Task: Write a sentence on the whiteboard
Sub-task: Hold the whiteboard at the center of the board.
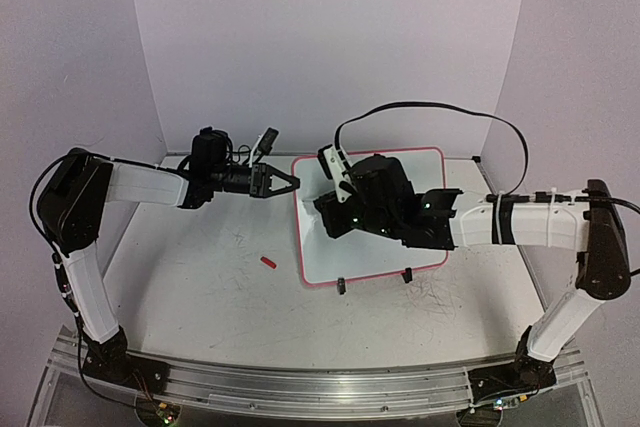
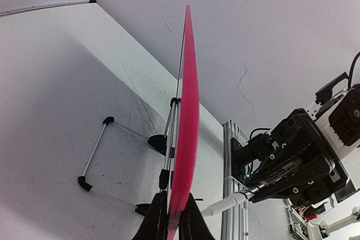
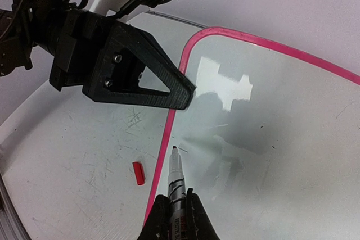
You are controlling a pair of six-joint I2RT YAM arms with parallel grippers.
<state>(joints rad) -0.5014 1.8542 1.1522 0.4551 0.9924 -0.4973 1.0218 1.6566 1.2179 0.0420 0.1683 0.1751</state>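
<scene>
Whiteboard [image 1: 345, 259]: stands propped and leaning back at mid-table, right of centre. Its long axis runs roughly left to right across the table [image 1: 190, 287] and its white face is turned toward the arm bases. The lower rim rests on two black clip feet [image 1: 340, 287]. Seen edge-on from the left wrist, its pink rim is a thin upright line with a wire stand [image 2: 94, 151] behind it.

Marker [image 3: 176, 175]: held along the axis of the right gripper [image 3: 175, 209], whose fingers are clamped on its barrel. The dark tip points at the board's face just inside the left rim; whether it touches is hard to tell.

Cap [image 1: 268, 263]: small and red, lying on the table left of the board and apart from it.

Left gripper [image 1: 285, 181]: closed on the board's left rim near the upper corner, one finger on each face. The left forearm is stretched level toward the right.

Right arm: elbow raised at the far right, forearm reaching leftward across the board, wrist covering the board's middle.
</scene>
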